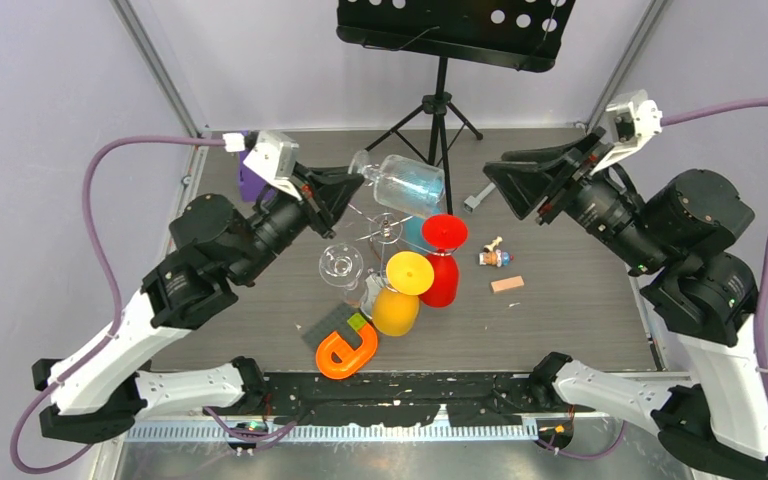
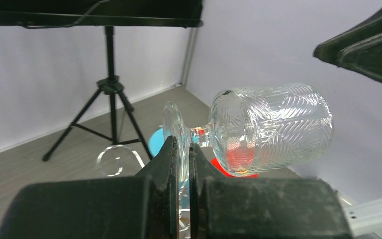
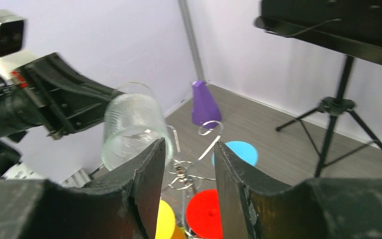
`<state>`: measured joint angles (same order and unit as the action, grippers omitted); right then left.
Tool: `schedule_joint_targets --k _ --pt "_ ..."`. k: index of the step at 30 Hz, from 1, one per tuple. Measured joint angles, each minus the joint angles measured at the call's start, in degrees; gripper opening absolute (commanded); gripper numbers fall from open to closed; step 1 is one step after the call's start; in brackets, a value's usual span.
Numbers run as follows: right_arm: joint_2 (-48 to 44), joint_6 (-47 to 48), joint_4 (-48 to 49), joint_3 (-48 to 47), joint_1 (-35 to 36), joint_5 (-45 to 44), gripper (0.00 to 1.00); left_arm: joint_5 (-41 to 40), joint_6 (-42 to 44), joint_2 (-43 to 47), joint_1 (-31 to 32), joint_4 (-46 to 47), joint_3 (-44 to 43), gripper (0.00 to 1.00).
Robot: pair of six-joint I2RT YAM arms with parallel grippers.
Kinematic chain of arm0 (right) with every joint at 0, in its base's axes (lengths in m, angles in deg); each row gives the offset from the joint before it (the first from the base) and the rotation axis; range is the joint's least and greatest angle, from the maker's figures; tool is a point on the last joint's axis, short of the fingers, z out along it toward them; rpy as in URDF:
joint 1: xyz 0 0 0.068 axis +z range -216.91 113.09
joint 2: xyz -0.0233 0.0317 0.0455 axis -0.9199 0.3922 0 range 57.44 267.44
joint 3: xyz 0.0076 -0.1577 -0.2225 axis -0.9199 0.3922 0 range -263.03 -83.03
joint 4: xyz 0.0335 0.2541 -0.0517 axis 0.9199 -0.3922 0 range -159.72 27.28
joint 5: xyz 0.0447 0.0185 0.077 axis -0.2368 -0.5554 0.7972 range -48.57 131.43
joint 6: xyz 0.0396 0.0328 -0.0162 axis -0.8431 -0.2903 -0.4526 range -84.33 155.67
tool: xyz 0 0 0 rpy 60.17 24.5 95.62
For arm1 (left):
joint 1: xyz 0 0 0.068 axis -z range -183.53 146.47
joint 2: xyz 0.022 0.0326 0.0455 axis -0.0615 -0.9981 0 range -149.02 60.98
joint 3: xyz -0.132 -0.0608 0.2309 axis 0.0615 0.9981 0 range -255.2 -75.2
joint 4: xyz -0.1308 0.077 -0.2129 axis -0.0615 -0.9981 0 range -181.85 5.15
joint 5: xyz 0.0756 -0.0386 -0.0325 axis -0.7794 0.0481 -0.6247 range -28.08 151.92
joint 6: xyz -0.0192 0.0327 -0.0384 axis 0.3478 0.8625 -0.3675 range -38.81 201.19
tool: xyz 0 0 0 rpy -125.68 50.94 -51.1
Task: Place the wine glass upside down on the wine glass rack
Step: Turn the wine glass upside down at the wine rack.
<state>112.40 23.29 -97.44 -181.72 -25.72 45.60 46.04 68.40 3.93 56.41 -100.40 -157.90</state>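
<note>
Left wrist view: the left gripper (image 2: 183, 150) is pinched tight on the thin foot of the clear wine glass (image 2: 271, 129). The glass is held in the air on its side, its patterned bowl pointing toward the right arm. From above, the glass hangs over the far middle of the table (image 1: 580, 310), just above the wine glass rack (image 1: 385, 230). A red glass (image 1: 442, 270) and a yellow glass (image 1: 400, 300) already hang foot-up on the rack, toward the near edge. The right gripper (image 3: 189, 167) sits close to the bowl with its fingers spread, gripping nothing.

The step in hand appears to be turning the glass over and hanging it. Done well, the left wrist would roll until the bowl points straight down. It would then slide the stem sideways into a free curled arm, so the foot rests on the wire. With only the foot's edge gripped, a slow approach clear of the coloured glasses seems wise. The right arm is best kept out of the way.
</note>
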Motion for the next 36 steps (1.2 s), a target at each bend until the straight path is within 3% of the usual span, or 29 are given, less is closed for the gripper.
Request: schedule_joint_targets --k 6,11,16,22,36 --pt "2.75 -0.26 -8.76 -6.29 0.00 -9.25 0.50 -3.02 6.71 4.42 -0.72 -0.90 0.76 0.00" --pt "11.19 -2.47 -16.94 -14.40 0.00 -9.86 0.50 -3.54 11.61 9.66 -0.72 0.94 3.34 0.00" --pt "18.86 -7.02 -20.48 -13.84 1.68 -9.20 0.54 -3.61 14.56 13.84 -0.72 5.70 6.47 0.00" --pt "25.53 -13.18 -21.99 -13.46 9.01 -12.39 0.54 -3.61 15.52 17.57 -0.72 9.14 8.09 0.00" --pt "27.78 -25.22 -22.53 -11.58 17.00 -27.98 0.70 -2.45 14.73 20.11 -0.72 9.79 9.01 0.00"
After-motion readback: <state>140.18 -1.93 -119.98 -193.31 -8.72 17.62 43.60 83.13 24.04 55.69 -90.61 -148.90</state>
